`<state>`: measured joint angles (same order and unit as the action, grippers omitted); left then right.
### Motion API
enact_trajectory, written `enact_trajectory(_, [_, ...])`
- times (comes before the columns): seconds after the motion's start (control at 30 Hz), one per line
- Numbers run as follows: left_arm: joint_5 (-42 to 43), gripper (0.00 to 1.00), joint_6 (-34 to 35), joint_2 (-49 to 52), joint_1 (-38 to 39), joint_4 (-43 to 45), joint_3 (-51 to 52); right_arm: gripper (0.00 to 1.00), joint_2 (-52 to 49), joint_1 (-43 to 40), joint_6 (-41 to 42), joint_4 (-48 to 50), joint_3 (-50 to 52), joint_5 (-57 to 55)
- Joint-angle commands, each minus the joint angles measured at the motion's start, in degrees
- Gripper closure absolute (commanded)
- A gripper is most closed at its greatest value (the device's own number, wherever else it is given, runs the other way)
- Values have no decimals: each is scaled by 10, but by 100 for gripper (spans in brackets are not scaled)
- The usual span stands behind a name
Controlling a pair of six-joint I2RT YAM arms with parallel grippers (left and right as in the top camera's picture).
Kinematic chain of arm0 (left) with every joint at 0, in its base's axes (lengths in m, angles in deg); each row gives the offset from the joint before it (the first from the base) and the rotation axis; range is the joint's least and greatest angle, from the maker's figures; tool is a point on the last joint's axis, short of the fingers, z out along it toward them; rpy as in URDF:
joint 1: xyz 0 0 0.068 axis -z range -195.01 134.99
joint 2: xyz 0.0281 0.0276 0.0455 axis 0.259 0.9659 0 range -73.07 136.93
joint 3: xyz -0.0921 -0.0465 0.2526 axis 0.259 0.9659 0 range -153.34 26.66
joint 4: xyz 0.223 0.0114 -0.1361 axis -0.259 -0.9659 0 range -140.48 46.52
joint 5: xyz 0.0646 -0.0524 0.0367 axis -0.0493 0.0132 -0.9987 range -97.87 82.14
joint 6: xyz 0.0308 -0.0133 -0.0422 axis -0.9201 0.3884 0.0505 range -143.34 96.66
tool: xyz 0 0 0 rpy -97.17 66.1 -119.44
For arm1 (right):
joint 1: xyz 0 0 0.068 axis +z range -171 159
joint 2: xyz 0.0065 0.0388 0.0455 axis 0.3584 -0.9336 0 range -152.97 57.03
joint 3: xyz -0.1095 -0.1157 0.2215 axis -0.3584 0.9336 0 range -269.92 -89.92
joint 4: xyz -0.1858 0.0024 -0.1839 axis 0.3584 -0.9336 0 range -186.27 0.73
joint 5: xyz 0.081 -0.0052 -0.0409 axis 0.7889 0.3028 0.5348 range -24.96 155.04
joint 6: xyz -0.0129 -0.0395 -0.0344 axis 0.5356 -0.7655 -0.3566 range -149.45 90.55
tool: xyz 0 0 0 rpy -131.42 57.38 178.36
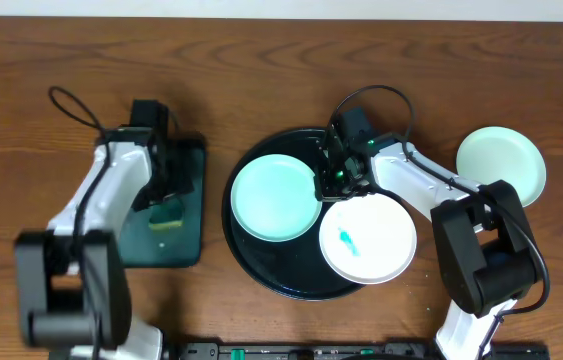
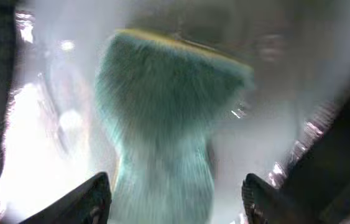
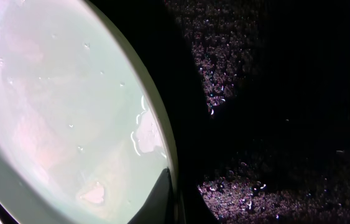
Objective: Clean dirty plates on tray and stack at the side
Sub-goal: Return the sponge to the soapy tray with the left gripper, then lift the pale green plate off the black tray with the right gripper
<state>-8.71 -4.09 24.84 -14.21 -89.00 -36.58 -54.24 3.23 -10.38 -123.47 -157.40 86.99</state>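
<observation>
The round black tray (image 1: 261,268) holds a mint-green plate (image 1: 274,197) on its left and a white plate (image 1: 368,240) with a teal smear on its right, overhanging the rim. A second mint-green plate (image 1: 501,163) lies on the bare wood at the right. My right gripper (image 1: 339,172) is at the tray plate's right rim. In the right wrist view the gripper (image 3: 176,202) is closed on that plate's (image 3: 69,106) rim, one finger on the inside, with the wet tray (image 3: 255,93) beside it. My left gripper (image 1: 166,195) is open, its fingers (image 2: 178,202) on either side of the teal sponge (image 2: 162,106).
A rectangular dark green tray (image 1: 193,160) holds the sponge (image 1: 168,217) at the left of the black tray. Cables loop off both arms. The arm bases stand at the front edge.
</observation>
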Motion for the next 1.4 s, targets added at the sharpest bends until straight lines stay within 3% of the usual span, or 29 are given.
enact_trajectory(0.0, [6, 26, -5, -116, -1, -19, -1, 99, -1, 2, -3, 4, 2, -7])
enact_trajectory(0.07, [6, 21, -5, -165, -1, -30, -1, 99, -1, 2, -3, 5, 2, -7])
enact_trajectory(0.33, [7, 21, -5, -313, -1, -85, -1, 99, 8, -13, 28, 6, 0, 68])
enact_trajectory(0.73, [19, 21, -5, -315, -1, -92, -1, 98, 61, -103, 16, 5, -2, 260])
enact_trajectory(0.93, [19, 21, -5, -313, -1, -92, -1, 98, 84, -135, -98, 12, -2, 314])
enact_trajectory(1.1, [19, 21, -5, -313, -1, -93, -1, 98, 116, -134, -176, 23, -2, 229])
enact_trajectory(1.23, [19, 21, -5, -313, -1, -93, -1, 98, 166, -125, -191, 21, -2, 121])
enact_trajectory(1.37, [20, 21, -5, -313, -1, -93, -1, 98, 244, -97, -198, 4, -2, -100])
